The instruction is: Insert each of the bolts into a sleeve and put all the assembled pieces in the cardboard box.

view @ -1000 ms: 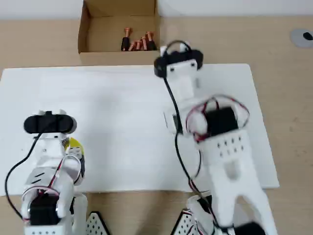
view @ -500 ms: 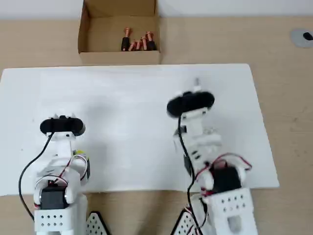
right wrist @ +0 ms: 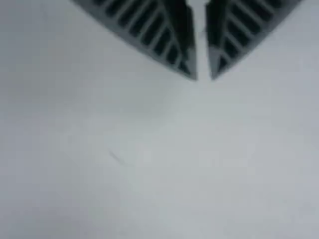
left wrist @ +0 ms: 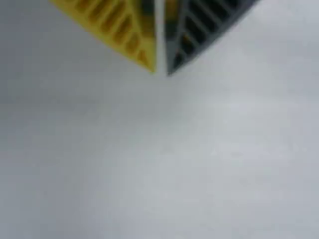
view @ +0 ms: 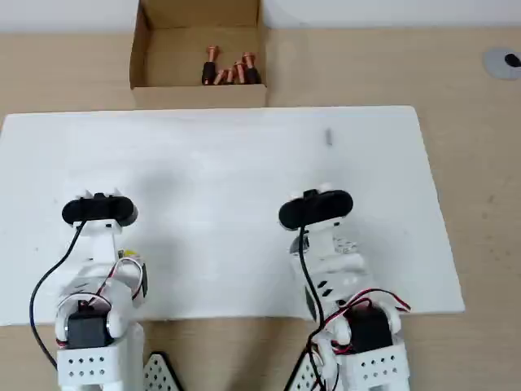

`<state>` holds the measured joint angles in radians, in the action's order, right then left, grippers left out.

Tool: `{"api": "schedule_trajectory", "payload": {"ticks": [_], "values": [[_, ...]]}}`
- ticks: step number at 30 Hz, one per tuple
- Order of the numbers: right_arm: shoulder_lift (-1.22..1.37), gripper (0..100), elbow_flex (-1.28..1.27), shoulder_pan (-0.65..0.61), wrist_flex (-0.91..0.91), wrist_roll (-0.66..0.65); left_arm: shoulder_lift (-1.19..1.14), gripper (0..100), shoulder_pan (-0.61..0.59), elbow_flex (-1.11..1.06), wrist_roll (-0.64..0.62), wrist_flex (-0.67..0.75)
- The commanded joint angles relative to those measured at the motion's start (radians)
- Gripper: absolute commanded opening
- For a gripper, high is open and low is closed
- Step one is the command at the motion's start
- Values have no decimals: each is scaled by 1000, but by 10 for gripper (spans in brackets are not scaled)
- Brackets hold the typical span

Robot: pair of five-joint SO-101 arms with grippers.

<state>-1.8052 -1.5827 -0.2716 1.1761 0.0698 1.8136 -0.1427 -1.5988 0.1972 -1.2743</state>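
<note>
Light wooden table (view: 480, 147) carries a white rectangular sheet (view: 212, 179). On the sheet, the left arm (view: 94, 277) sits at 7 o'clock and the right arm (view: 342, 285) at 5 o'clock. Open brown cardboard box (view: 142, 57) at 12 o'clock holds copper bolts in black sleeves (view: 230, 72), clustered toward its 3 o'clock side. Left gripper (left wrist: 160, 67): yellow and black tips pressed together, empty. Right gripper (right wrist: 202, 74): thin slit, empty.

The copper pieces (view: 230, 72) in the far cardboard box (view: 140, 57) are too small to count (or to tell bolt from sleeve), a grey speck (view: 329, 137) on the white sheet (view: 203, 163) is unidentifiable, and the left gripper (left wrist: 159, 73) and right gripper (right wrist: 202, 78) have blurred, edge-cropped jaws.
</note>
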Motion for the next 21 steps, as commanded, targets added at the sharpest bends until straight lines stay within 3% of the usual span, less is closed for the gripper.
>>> {"api": "schedule_trajectory", "payload": {"ticks": [1,21], "values": [[-104,10,-36,19,2,-8,8,14,-14,5,5,18],[-116,10,-73,19,0,-8,8,14,-14,5,5,18]]}}
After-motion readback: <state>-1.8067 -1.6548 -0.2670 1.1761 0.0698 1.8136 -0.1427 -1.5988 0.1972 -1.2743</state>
